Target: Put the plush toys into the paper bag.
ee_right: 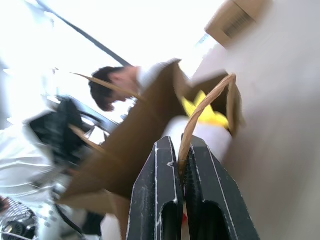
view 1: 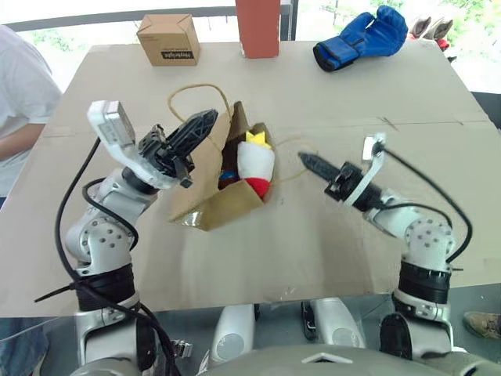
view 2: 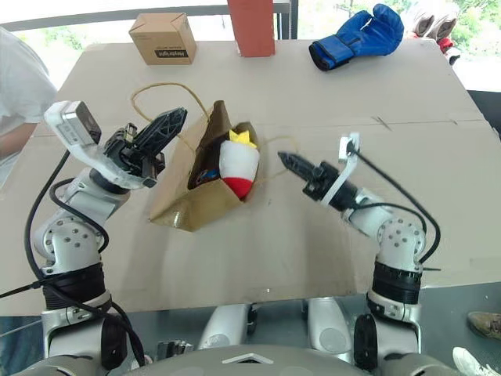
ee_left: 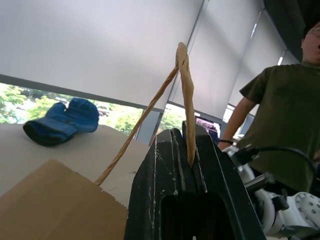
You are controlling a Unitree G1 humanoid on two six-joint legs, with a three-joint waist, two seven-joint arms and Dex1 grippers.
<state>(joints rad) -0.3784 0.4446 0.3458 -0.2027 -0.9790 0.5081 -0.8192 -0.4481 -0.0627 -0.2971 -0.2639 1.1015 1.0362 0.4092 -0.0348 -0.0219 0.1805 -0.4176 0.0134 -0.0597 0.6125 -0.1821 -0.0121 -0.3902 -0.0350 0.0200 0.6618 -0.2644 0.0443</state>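
Both grippers [ee_left: 187, 150] [ee_right: 181, 155] pinched on paper bag [view 1: 223, 200] handles per wrist cams; rocket toy [view 1: 256, 163] seemingly inside.

A wide surface [view 1: 313, 258] covered in flat brown cardboard sheets fills the scene, with a seam running across its right half. At the far edge stands a small printed cardboard box [view 1: 168, 39] to the left, a red-brown upright block [view 1: 257, 27] in the middle, and a blue boxing glove [view 1: 362, 37] to the right. Behind them, bright windows [ee_left: 30, 100] show green foliage under pale roller blinds [ee_left: 90, 45]. A person in a white shirt [view 1: 19, 102] stands at the far left; another in an olive shirt [ee_left: 285, 120] is nearby.
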